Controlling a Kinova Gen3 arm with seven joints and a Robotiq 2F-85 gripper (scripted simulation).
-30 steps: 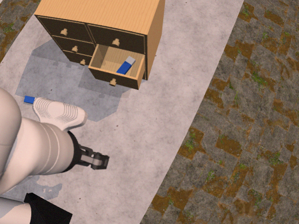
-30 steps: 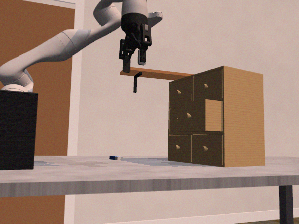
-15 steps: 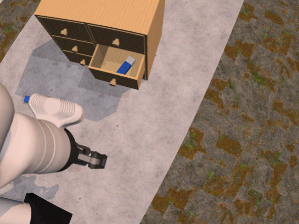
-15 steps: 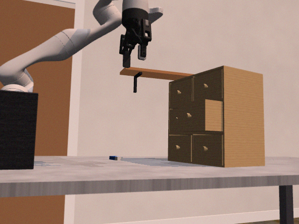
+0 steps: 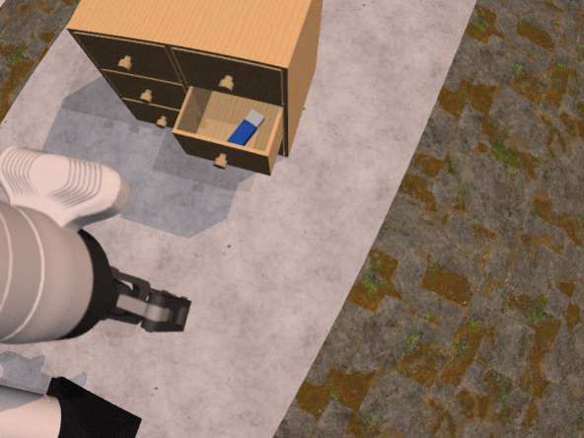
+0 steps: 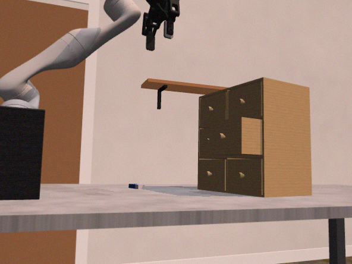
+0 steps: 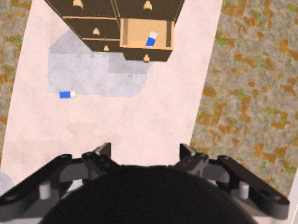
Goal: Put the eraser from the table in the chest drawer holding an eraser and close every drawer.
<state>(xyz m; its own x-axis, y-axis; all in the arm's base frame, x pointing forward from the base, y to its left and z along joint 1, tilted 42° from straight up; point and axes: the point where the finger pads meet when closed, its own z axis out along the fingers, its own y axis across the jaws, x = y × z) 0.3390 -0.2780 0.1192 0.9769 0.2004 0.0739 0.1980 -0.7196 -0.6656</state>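
Note:
The chest (image 5: 192, 25) (image 6: 286, 137) stands upright with three rows and two columns of drawers. Its right middle drawer (image 5: 197, 147) (image 6: 251, 136) (image 7: 161, 55) is pulled partly out and looks level; the others look shut. A blue eraser with a white end (image 5: 243, 132) (image 7: 150, 40) lies slantwise in that drawer. The other blue and white eraser (image 6: 133, 186) (image 7: 66, 94) lies flat on the table, left of the open drawer in the wrist view; the top view does not show it. My gripper (image 5: 173, 313) (image 6: 159, 42) (image 7: 145, 150) is wide open and empty, high above the table, in front of the chest.
The table (image 5: 296, 237) (image 6: 166, 218) (image 7: 165, 115) ends at a long edge on the right in the top view. A black pedestal (image 5: 94, 409) (image 6: 21, 154) carries the arm. A wooden shelf (image 6: 184, 86) shows on the wall behind the chest in the exterior view.

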